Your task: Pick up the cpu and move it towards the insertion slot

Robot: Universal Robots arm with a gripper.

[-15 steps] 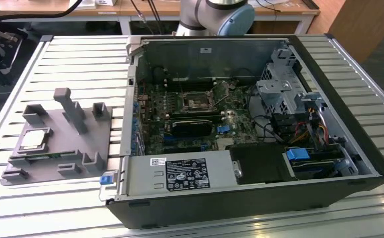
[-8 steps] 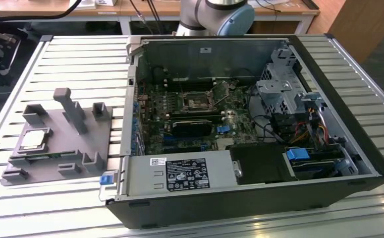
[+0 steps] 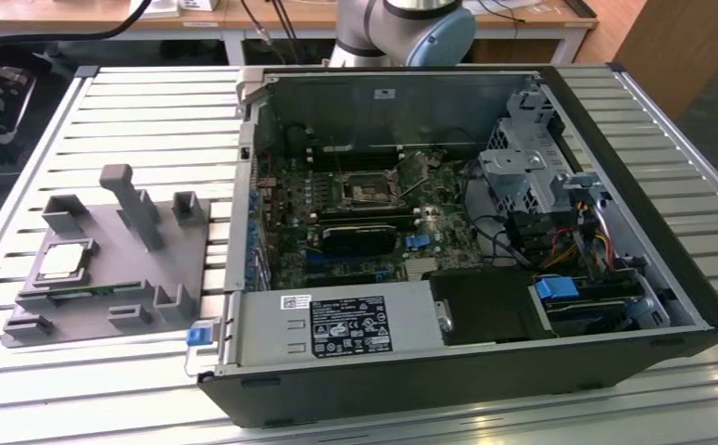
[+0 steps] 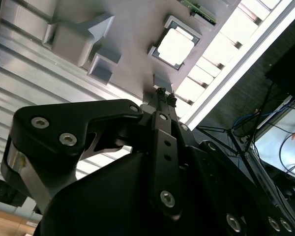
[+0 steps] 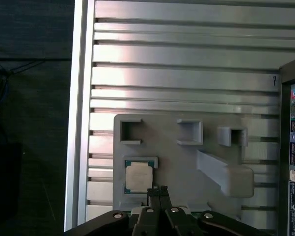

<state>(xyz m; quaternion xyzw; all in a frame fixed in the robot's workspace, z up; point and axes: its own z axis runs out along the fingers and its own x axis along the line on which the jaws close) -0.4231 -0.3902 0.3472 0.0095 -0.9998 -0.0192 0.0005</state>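
Observation:
The cpu (image 3: 65, 261) lies flat in the square recess of the grey tray (image 3: 102, 313), at the exterior view's left. Its silvery lid also shows in both wrist views, cpu (image 5: 139, 177) and cpu (image 4: 176, 46). My gripper (image 5: 158, 189) hovers above the tray beside the cpu, fingers shut together and holding nothing. The second wrist view shows the same gripper (image 4: 163, 92) with its tips short of the chip. The insertion slot (image 3: 368, 192) is the metal-framed socket on the motherboard inside the open computer case (image 3: 458, 371).
The tray carries a tall angled post (image 3: 136, 209) and several small brackets, plus a green memory stick (image 3: 87, 295). A slatted aluminium table (image 3: 148, 111) holds everything. The case's left wall (image 3: 250, 185) stands between tray and socket. A power supply (image 3: 346, 326) fills the case's near side.

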